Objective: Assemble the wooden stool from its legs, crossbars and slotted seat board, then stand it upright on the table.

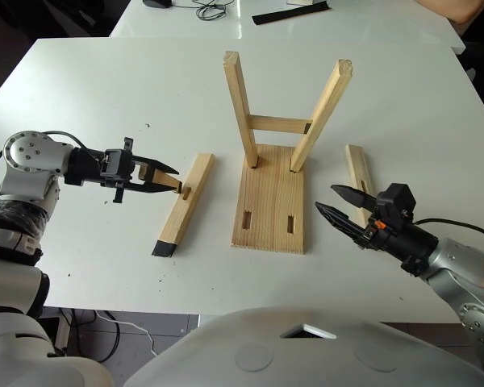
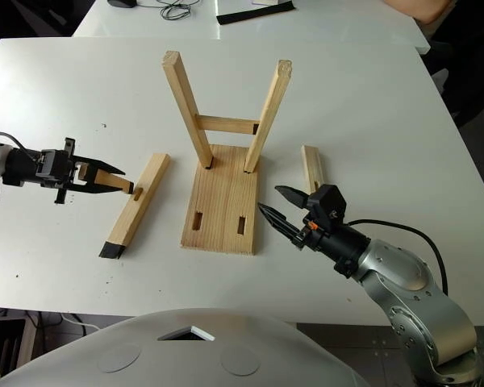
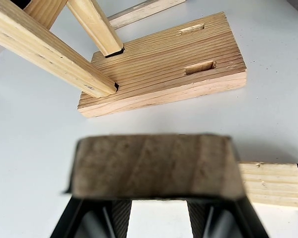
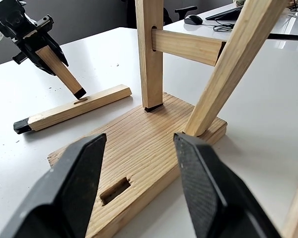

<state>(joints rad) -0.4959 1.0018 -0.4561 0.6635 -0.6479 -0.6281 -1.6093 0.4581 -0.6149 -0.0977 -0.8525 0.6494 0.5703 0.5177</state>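
The slotted seat board (image 1: 268,201) lies flat on the white table. Two legs (image 1: 240,105) (image 1: 323,113) stand in its far slots, joined by a crossbar (image 1: 278,124). Its two near slots (image 1: 248,218) are bare. A loose leg (image 1: 184,203) with a black end lies to the board's left. My left gripper (image 1: 169,179) is shut on a short crossbar (image 4: 59,69), whose tip sits at the slot in that loose leg. Another loose leg (image 1: 357,181) lies right of the board. My right gripper (image 1: 327,197) stands open beside the board's right edge, holding nothing.
A second white table (image 1: 363,24) behind carries cables (image 1: 211,10), a mouse (image 1: 156,3) and a black strip (image 1: 290,13). The table's front edge (image 1: 145,300) runs close below the loose leg and board.
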